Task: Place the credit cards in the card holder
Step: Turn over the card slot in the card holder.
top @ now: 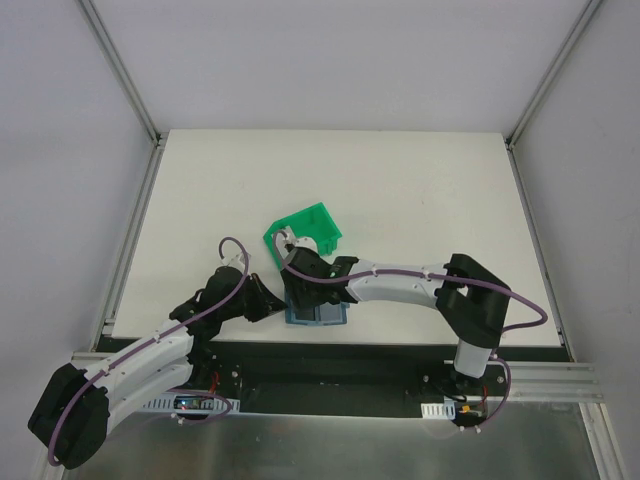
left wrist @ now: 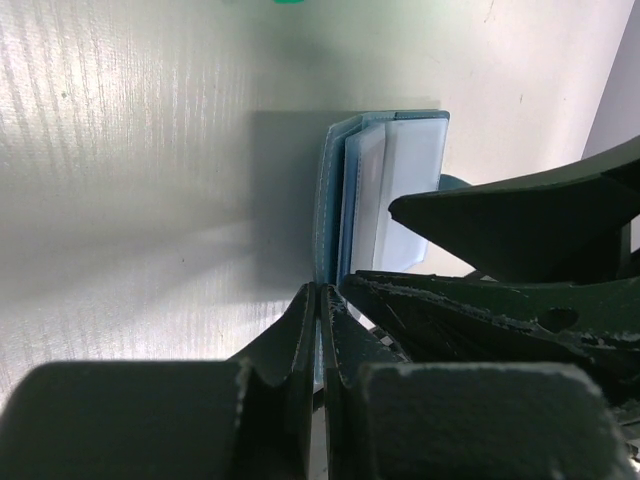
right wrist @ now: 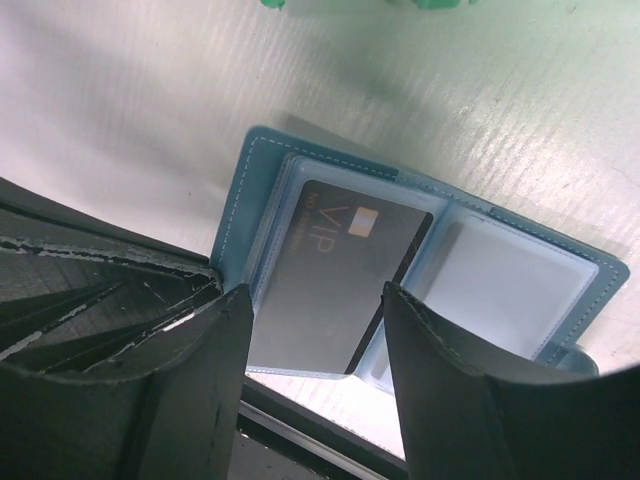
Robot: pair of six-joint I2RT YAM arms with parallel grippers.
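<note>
Card holder (right wrist: 520, 270): lies open on the table (top: 400, 180), pale blue pockets facing up, directly under the right gripper (right wrist: 318, 295) and at the tips of the left gripper (left wrist: 317, 295).
Dark card (right wrist: 330, 280): marked "VIP", tilted over one pocket, between the right gripper's fingers.
Right gripper: straddling the dark card, not yet gripping it.
Left gripper: clenched on the edge of the card holder's teal cover, pinning it.
Green bin (top: 310, 225): sits just beyond the right gripper, away from the arm bases.

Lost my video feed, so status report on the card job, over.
Left end effector shut on card holder cover. Right end effector straddling dark card, not yet gripping. Green bin beyond, not obstructing.
</note>
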